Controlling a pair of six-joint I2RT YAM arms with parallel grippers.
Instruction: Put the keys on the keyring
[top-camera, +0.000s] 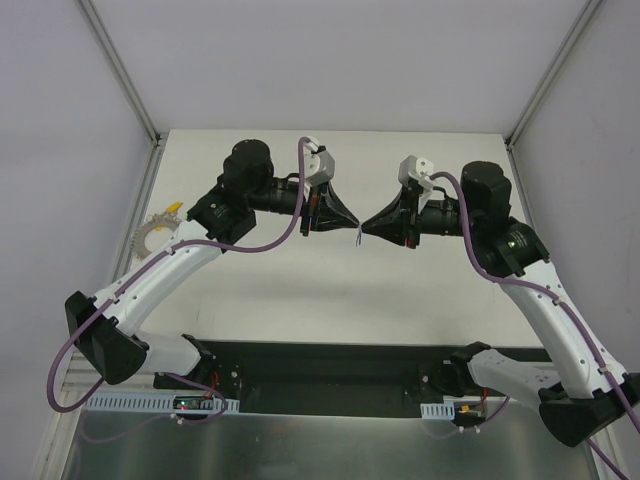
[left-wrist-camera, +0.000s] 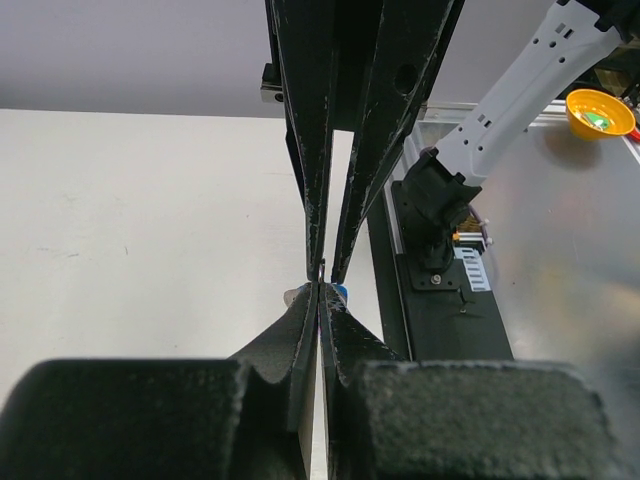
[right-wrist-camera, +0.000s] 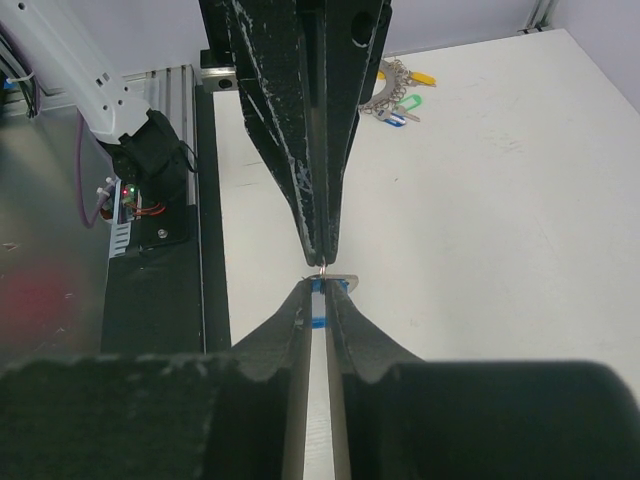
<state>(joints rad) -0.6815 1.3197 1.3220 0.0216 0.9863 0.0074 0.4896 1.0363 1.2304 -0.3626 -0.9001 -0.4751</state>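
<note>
Above the middle of the table my left gripper (top-camera: 353, 221) and right gripper (top-camera: 366, 228) meet tip to tip. Between them is a tiny blue key (right-wrist-camera: 319, 306), its metal blade hanging down (top-camera: 358, 237). In the right wrist view the right gripper (right-wrist-camera: 322, 287) has its fingers at the wire loop above the key's blue head. The left gripper (left-wrist-camera: 320, 287) is shut on this small wire loop (right-wrist-camera: 323, 270) at the key's top. The grey toothed keyring (top-camera: 143, 233) lies at the table's left edge, with a yellow key (top-camera: 172, 210) beside it. More keys, green and blue (right-wrist-camera: 400, 106), lie by it.
The left arm's forearm (top-camera: 190, 258) passes just beside the keyring. A black base rail (top-camera: 320, 375) runs along the near edge. A yellow bowl (left-wrist-camera: 598, 112) sits on the metal surface beyond the table. Frame posts stand at the far corners.
</note>
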